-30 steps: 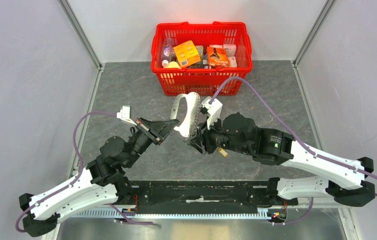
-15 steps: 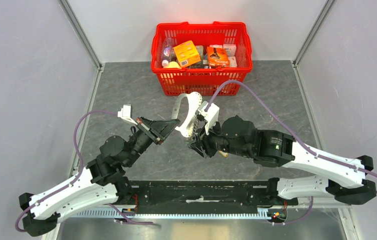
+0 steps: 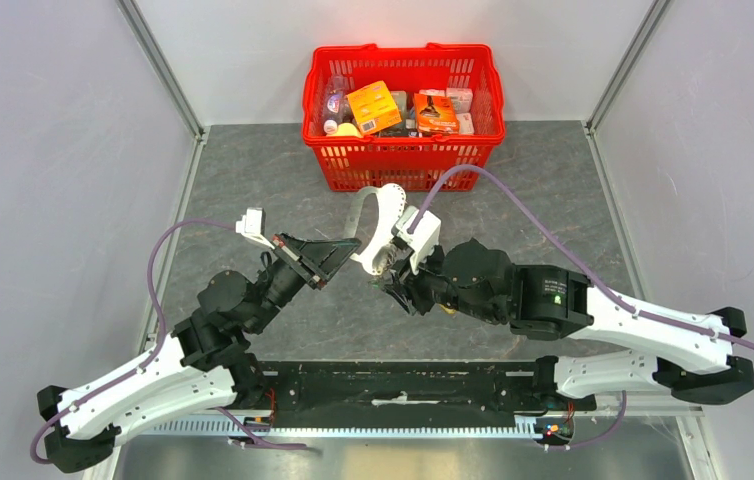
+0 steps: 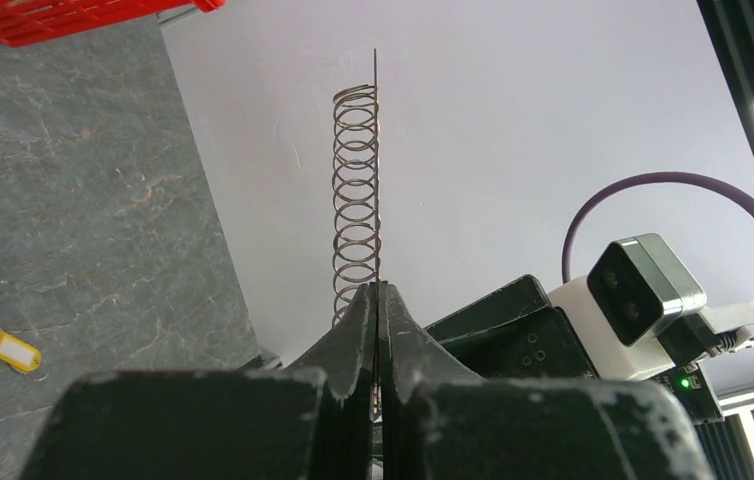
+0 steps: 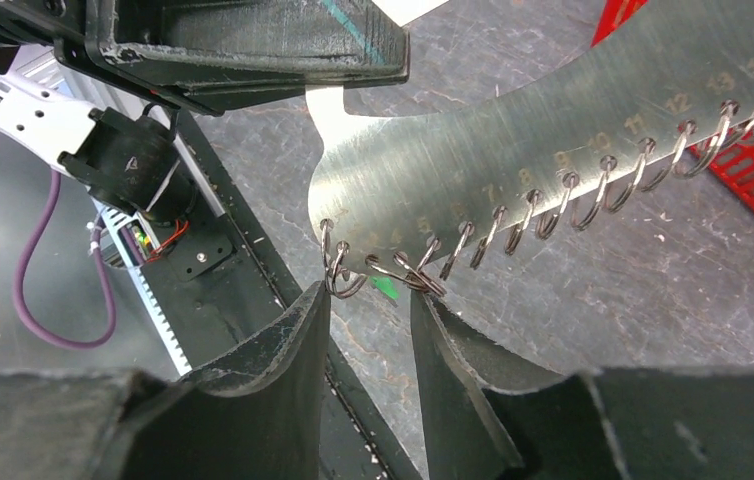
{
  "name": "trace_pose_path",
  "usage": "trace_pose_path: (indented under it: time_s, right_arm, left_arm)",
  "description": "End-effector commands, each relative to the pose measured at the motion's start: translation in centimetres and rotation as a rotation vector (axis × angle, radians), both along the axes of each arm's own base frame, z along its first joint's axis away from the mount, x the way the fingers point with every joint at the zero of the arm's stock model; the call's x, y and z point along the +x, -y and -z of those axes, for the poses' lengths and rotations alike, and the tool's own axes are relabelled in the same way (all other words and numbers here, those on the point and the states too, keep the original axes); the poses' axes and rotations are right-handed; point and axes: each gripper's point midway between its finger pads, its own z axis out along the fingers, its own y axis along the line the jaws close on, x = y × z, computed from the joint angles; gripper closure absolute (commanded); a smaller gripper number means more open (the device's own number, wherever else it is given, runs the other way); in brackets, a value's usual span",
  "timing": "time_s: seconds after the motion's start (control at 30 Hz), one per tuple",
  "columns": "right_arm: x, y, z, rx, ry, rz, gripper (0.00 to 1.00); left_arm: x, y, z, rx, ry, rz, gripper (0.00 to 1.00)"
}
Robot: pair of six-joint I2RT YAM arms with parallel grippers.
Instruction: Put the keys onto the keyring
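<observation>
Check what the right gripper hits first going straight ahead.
Likely the wire rings on the end of the metal plate, just ahead of the open right gripper; the left gripper holds that plate.

Top external: high, at the near edge, looking down; red basket (image 3: 403, 165) at 12 o'clock. Left wrist: close, low, sees ringed metal plate (image 4: 375, 200) edge-on at 12 o'clock. Right wrist: nearest, faces that plate's ringed edge. All three share the plate.
</observation>
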Motion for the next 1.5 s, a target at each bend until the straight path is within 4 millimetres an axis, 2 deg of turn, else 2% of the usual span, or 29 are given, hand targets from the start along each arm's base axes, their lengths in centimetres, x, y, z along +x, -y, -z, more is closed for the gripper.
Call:
trace_pose_path:
  time_s: [0.0,0.2,0.73,1.03,1.23,1.47]
  right_arm:
    - [0.8,0.3,-2.8,0.075,0.087,0.043,0.57]
    - [0.6,0.3,-3.4,0.113,0.115,0.040,0.58]
    - [-0.2,0.1,-3.2,0.093,0.139,0.009,0.59]
    - [-0.1,0.3,-3.8,0.102,0.161,0.018,0.68]
    - [-0.1,0.6,-4.2,0.110,0.170,0.024,0.68]
    - [-0.3,-0.2,-4.6,0.126,0.176,0.012,0.70]
  left_arm:
    - [-0.8,-0.8,-4.5,-0.123,0.054,0.014,0.98]
    - [-0.8,-0.8,-4.5,-0.122,0.056,0.015,0.98]
    - [-1.0,-0.5,-4.7,-0.121,0.058,0.033,0.98]
    - [-1.1,-0.2,-4.8,-0.122,0.062,0.048,0.98]
    - [-1.2,-0.2,-4.9,-0.125,0.065,0.051,0.98]
    - [-1.2,0.1,-4.7,-0.124,0.059,0.057,0.98]
